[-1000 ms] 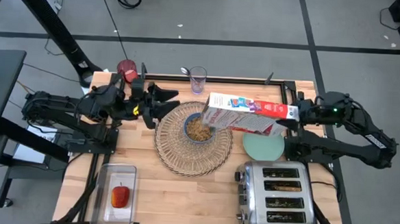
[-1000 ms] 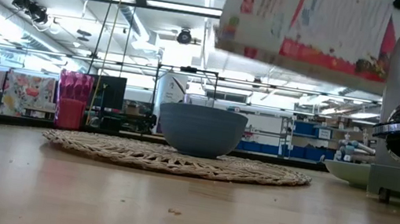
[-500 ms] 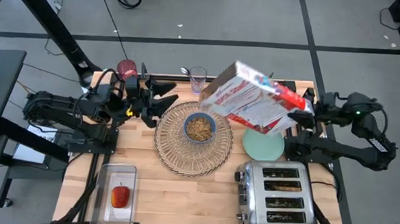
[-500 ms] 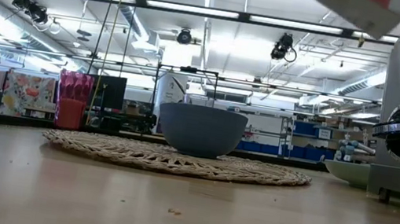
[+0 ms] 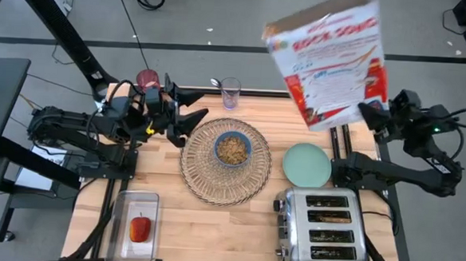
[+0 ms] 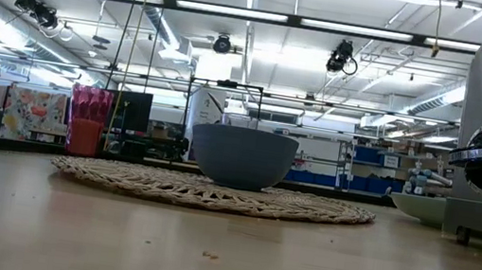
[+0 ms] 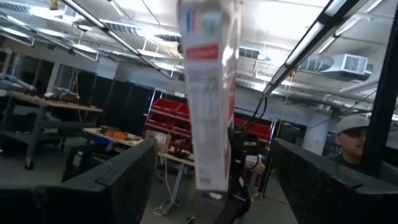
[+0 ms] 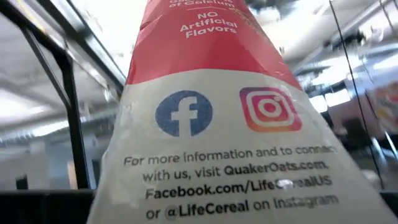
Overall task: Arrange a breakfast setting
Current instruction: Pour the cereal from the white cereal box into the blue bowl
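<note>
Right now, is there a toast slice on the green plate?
No, in the high view the mint-green plate lies bare beside the woven placemat, nothing on it.

The right gripper [image 5: 375, 115] has swung the cereal box [image 5: 330, 60] upright, off the bowl [image 5: 233, 150].

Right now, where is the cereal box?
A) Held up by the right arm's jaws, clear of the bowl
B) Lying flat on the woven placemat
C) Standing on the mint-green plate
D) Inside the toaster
A: in the high view the cereal box is raised in the right gripper, off to the side of the blue bowl, which holds cereal on the woven placemat; the mint-green plate is bare.
</note>
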{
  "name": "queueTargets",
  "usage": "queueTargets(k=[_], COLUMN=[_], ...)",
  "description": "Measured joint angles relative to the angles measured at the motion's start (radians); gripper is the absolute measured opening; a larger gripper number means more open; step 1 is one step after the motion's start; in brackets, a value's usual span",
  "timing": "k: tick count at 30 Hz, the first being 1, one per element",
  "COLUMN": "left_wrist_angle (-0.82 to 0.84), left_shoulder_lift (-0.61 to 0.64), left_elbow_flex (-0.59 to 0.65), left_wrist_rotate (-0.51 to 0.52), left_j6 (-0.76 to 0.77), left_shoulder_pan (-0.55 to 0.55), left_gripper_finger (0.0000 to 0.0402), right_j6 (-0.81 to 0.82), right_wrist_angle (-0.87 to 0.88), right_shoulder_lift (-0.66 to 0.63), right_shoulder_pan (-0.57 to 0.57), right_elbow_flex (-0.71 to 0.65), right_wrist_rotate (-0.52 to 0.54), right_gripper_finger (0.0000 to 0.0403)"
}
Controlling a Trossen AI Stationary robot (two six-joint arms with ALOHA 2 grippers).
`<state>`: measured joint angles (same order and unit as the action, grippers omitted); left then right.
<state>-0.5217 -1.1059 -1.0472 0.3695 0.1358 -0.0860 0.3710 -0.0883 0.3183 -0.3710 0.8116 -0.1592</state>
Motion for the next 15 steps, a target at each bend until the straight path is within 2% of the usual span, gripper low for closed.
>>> queueTargets(k=[6, 9, 15], left_wrist_angle=[-0.128, -0.193, -0.111], left_shoulder_lift=[-0.075, -0.120, -0.158], left_elbow_flex=[0.000, -0.006, -0.072], left_wrist_rotate=[-0.002, -0.047, -0.164], left_j6=[-0.068, -0.069, 0.014], left_shoulder_pan=[0.000, 0.016, 0.079], left_gripper_finger=[0.0319, 0.0319, 0.0319], right_j6=[0.038, 0.056, 0.072], right_wrist_angle=[-0.202, -0.307, -0.438], right_shoulder_lift=[0.104, 0.172, 0.286], right_shoulder_pan=[0.000, 0.000, 0.000], right_elbow_flex=[0.000, 0.000, 0.000], right_wrist_rotate=[0.001, 0.001, 0.002], right_gripper_finger=[0.0204, 0.0204, 0.0203])
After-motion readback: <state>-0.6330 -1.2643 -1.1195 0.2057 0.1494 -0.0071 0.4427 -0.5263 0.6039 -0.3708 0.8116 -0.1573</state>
